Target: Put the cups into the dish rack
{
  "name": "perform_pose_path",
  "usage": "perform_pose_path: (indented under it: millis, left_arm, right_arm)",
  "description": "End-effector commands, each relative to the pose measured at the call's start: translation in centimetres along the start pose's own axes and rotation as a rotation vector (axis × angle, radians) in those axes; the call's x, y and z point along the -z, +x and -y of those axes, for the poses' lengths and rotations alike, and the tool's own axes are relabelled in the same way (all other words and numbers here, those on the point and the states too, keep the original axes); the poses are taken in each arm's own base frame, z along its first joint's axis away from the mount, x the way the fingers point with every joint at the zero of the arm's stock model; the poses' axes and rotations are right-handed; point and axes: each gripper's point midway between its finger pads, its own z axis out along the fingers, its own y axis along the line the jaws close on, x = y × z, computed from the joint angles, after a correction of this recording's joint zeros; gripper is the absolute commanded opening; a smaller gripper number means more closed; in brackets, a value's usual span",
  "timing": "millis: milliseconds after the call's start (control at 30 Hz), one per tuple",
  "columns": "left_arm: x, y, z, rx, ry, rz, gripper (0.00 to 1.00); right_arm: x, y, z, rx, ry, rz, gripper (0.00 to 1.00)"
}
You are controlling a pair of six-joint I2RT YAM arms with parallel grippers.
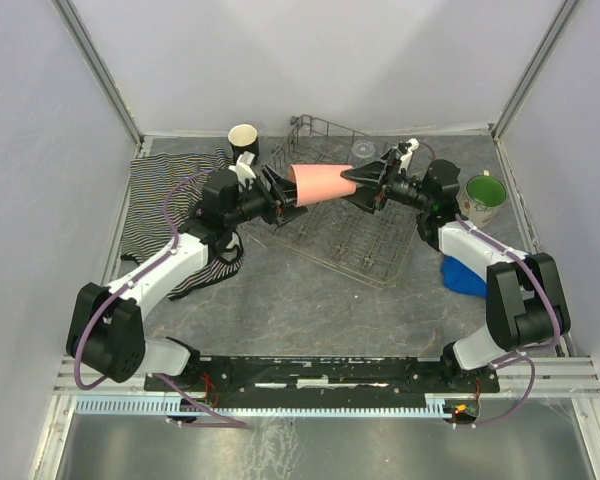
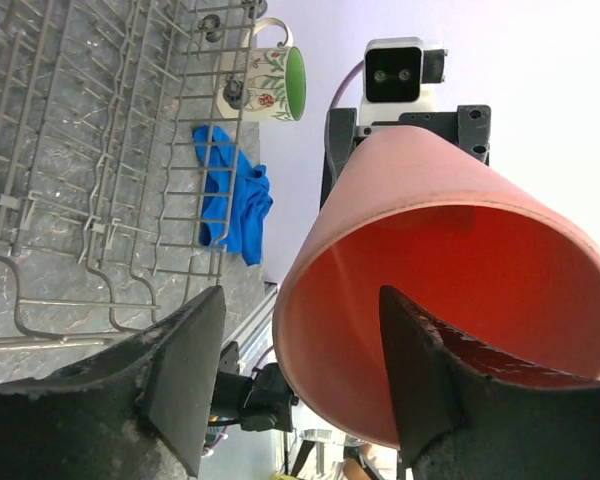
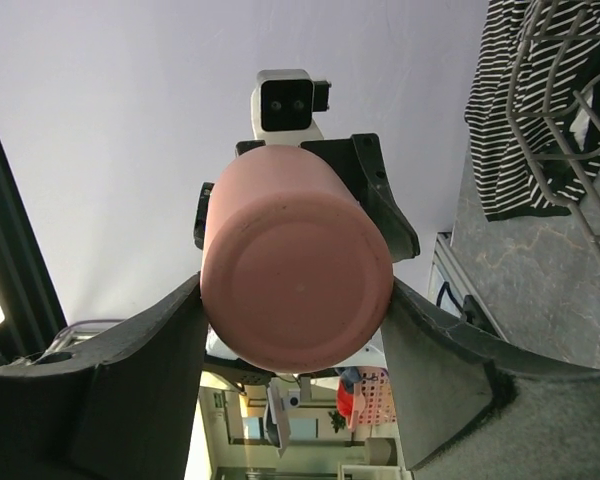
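The salmon-pink tumbler (image 1: 320,182) hangs on its side above the grey wire dish rack (image 1: 345,240), between both grippers. My right gripper (image 1: 355,185) is shut on its base, fingers pressed on both sides (image 3: 292,285). My left gripper (image 1: 280,190) is open at the rim (image 2: 300,300), with one finger inside the tumbler (image 2: 450,250) and one outside, apart from the wall. The black mug (image 1: 243,140) stands behind the rack at the left. The clear glass (image 1: 363,150) stands in the rack, at its back. The floral mug (image 1: 483,198) stands at the right and also shows in the left wrist view (image 2: 265,85).
A striped cloth (image 1: 175,200) lies left of the rack under the left arm. A blue cloth (image 1: 465,275) lies right of the rack near the right arm. Enclosure walls close in the back and sides.
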Motion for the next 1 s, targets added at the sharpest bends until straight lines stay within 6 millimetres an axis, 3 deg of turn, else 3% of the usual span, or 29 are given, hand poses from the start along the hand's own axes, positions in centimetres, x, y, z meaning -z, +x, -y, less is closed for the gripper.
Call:
perform_pose_path:
  millis: [0,300,533,967]
  left_arm:
    - [0.9,-1.3,0.3,-0.048,-0.012,0.056,0.72]
    - [3.6,-3.7,-2.0,-0.018,-0.112,0.163,0.76]
    - [5.2,-5.1,-4.3,-0.057,-0.265,0.211,0.76]
    - [4.7,-5.2,-7.3,-0.076,-0.357,0.173,0.77]
  right_arm:
    - [0.1,-0.2,-3.0,0.113,-0.037,0.020,0.26]
    - [0.3,-1.1,-1.4,0.194,0.090,0.031,0.26]
    - [1.0,-2.1,1.0,0.359,0.313,0.010,0.25]
    - [3.0,-6.5,4.4,0.670,0.703,0.021,0.22]
